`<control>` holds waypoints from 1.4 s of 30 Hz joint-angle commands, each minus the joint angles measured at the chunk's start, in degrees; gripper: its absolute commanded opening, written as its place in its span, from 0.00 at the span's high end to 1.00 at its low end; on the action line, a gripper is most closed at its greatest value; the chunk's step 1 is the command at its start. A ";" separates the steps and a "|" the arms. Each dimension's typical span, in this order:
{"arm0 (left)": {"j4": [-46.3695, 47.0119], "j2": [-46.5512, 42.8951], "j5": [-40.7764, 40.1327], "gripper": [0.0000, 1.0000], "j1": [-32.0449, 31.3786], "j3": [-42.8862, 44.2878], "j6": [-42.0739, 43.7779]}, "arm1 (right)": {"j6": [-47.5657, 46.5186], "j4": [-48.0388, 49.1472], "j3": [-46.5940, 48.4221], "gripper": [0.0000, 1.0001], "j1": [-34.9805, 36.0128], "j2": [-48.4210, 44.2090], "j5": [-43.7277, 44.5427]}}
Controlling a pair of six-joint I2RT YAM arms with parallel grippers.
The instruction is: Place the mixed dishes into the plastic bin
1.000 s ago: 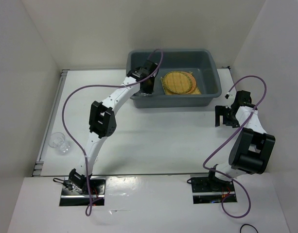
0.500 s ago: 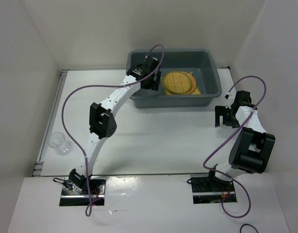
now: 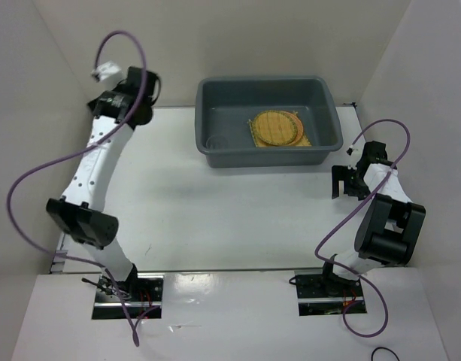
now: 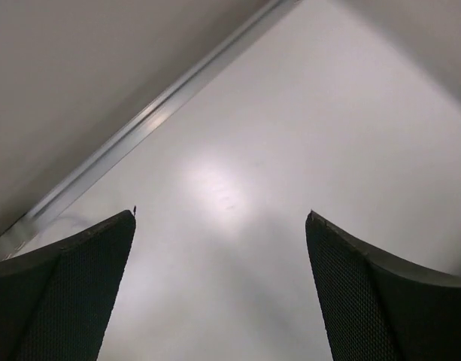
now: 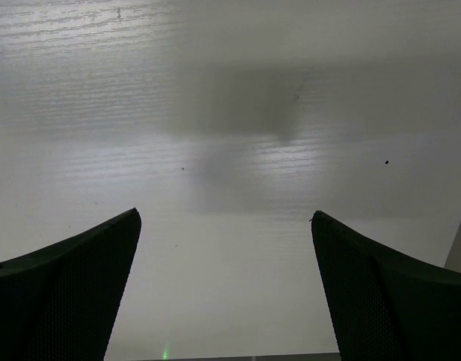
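Observation:
The grey plastic bin stands at the back of the table. Inside it a yellow woven disc with an orange rim lies on a square yellow mat. A small clear-looking thing sits in the bin's near left corner. My left gripper is raised at the far left back corner, well away from the bin, open and empty. Right of the bin, my right gripper hangs over bare table, open and empty.
White walls close in the table on three sides. A metal rail runs along the table's left edge. The left arm's elbow stands over the near left of the table.
The left gripper opened inside the bin's left end, then lifted out and swung to the far left back corner. The right arm has not moved.

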 commanded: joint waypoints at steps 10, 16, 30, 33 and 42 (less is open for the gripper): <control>5.58 -15.94 16.52 0.00 25.04 -52.06 -11.94 | -0.39 -0.41 0.38 0.02 0.30 0.69 -0.26; 10.24 -13.48 19.96 0.00 28.66 -56.66 -10.71 | -0.39 -0.41 0.38 0.02 0.30 0.07 0.26; 19.73 -10.84 25.06 0.48 34.63 -62.37 -5.09 | 0.67 0.12 0.38 0.02 0.30 0.07 2.46; 20.78 -12.15 26.99 0.71 34.63 -60.45 -3.86 | 0.67 0.12 0.38 0.02 0.30 0.07 2.47; 37.28 -25.51 42.72 1.00 32.44 -49.19 -7.89 | 0.67 0.12 0.38 0.02 0.30 -0.45 1.95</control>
